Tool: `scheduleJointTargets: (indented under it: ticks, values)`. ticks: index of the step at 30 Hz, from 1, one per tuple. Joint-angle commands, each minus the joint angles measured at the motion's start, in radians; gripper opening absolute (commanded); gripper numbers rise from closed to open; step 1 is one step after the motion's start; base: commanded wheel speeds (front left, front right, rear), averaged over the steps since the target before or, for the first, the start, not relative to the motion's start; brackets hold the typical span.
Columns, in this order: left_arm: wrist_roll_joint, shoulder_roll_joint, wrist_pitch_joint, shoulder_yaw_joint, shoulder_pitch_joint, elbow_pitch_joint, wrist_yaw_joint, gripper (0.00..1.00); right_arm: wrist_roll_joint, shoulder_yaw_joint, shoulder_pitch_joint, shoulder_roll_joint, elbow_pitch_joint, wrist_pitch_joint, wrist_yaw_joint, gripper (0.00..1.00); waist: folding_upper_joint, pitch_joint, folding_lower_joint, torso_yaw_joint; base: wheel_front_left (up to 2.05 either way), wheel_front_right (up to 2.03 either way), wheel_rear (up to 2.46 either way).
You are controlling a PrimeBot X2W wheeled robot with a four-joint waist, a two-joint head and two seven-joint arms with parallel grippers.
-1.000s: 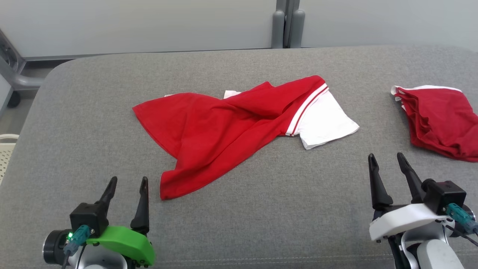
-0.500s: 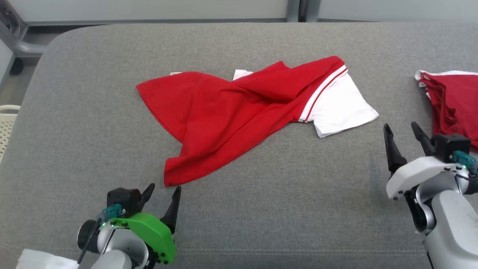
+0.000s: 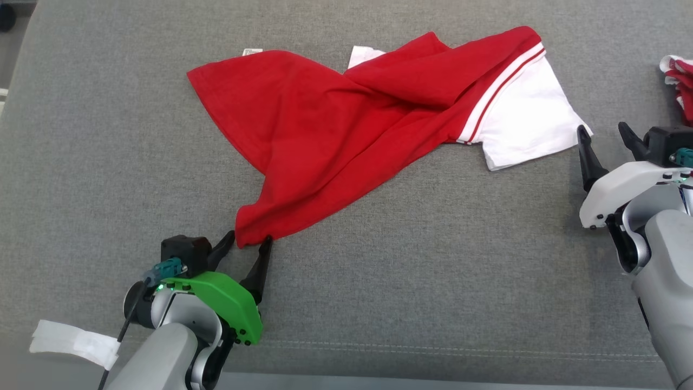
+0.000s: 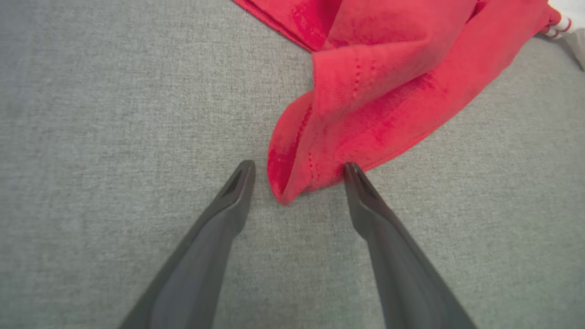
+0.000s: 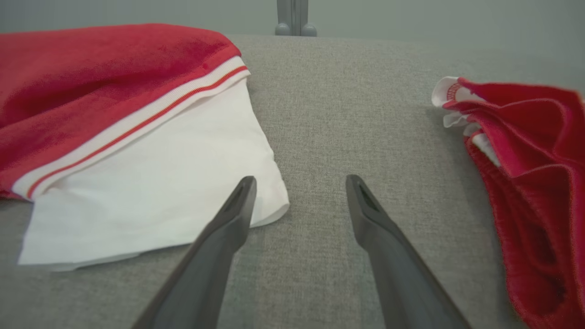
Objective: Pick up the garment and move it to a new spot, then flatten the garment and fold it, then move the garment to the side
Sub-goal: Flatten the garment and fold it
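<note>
On the grey fabric-covered table [image 3: 433, 271] lie 2 garments: 1 crumpled red cloth shirt [image 3: 346, 124] with 1 white sleeve showing, at centre, and 1 bunched darker red garment [image 3: 682, 81] at the right edge. Grippers, 2: the left gripper [image 3: 250, 236] has its 2 fingers spread open, straddling the shirt's near red corner, unclamped. The right gripper [image 3: 601, 128] has its 2 fingers open and empty, just beside the white sleeve's corner.
</note>
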Motion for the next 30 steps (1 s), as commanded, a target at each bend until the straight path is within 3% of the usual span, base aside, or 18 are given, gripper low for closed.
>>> scheduleJointTargets:
  ticks: [1, 2, 3, 5, 6, 7, 8, 14, 20, 25, 30]
  values:
    - [-0.007, -0.004, -0.007, 0.001, -0.022, 0.009, -0.011, 1.00, 0.007, 0.006, -0.023, -0.013, 0.021, -0.009, 0.000, 1.00, 0.0000, 0.037, 0.0000, 0.021, 0.00, 0.00, 0.00]
    - [-0.010, -0.007, -0.006, -0.001, -0.025, 0.014, -0.017, 1.00, 0.011, 0.012, -0.034, -0.013, 0.037, -0.009, 0.000, 1.00, 0.0000, 0.042, 0.0000, 0.023, 0.00, 0.00, 0.00]
    - [-0.016, -0.013, -0.008, 0.000, -0.026, 0.019, -0.021, 0.92, 0.014, 0.018, -0.046, -0.013, 0.052, -0.013, 0.000, 1.00, 0.0000, 0.046, 0.0000, 0.025, 0.00, 0.00, 0.00]
    - [-0.021, -0.018, -0.009, -0.003, -0.030, 0.031, -0.029, 0.47, 0.024, 0.035, -0.065, -0.014, 0.081, -0.013, 0.000, 1.00, 0.0000, 0.052, 0.0000, 0.029, 0.00, 0.00, 0.00]
    - [-0.027, -0.024, -0.012, -0.001, -0.032, 0.036, -0.033, 0.36, 0.026, 0.042, -0.074, -0.015, 0.094, -0.015, 0.000, 0.79, 0.0000, 0.055, 0.0000, 0.030, 0.00, 0.00, 0.00]
    - [-0.026, -0.025, -0.018, -0.001, -0.035, 0.039, -0.035, 0.11, 0.030, 0.048, -0.084, -0.016, 0.106, -0.018, 0.000, 0.49, 0.0000, 0.058, 0.0000, 0.031, 0.00, 0.00, 0.00]
    - [-0.029, -0.026, -0.016, -0.002, -0.037, 0.044, -0.039, 0.00, 0.034, 0.056, -0.090, -0.016, 0.121, -0.015, 0.000, 0.00, 0.0000, 0.060, 0.0000, 0.032, 0.00, 0.00, 0.00]
    - [-0.031, -0.020, -0.043, 0.009, -0.042, 0.041, -0.038, 0.00, 0.070, 0.069, -0.102, -0.007, 0.160, -0.057, -0.001, 0.00, 0.0000, 0.063, 0.0000, 0.033, 0.00, 0.00, 0.00]
    - [-0.049, 0.014, -0.057, 0.037, -0.011, -0.050, -0.024, 0.00, 0.137, 0.044, -0.054, -0.001, 0.078, -0.122, -0.001, 0.00, 0.0000, 0.037, 0.0000, 0.028, 0.00, 0.00, 0.00]
    - [-0.062, 0.065, -0.049, 0.078, 0.023, -0.186, 0.005, 0.00, 0.191, -0.014, 0.039, 0.025, -0.105, -0.139, -0.001, 0.00, 0.0000, 0.001, 0.0000, 0.014, 0.00, 0.00, 0.00]
    - [-0.062, 0.125, -0.039, 0.127, 0.042, -0.342, 0.054, 0.00, 0.207, -0.092, 0.147, 0.076, -0.374, -0.140, -0.001, 0.00, 0.0000, -0.028, 0.0000, -0.009, 0.00, 0.00, 0.00]
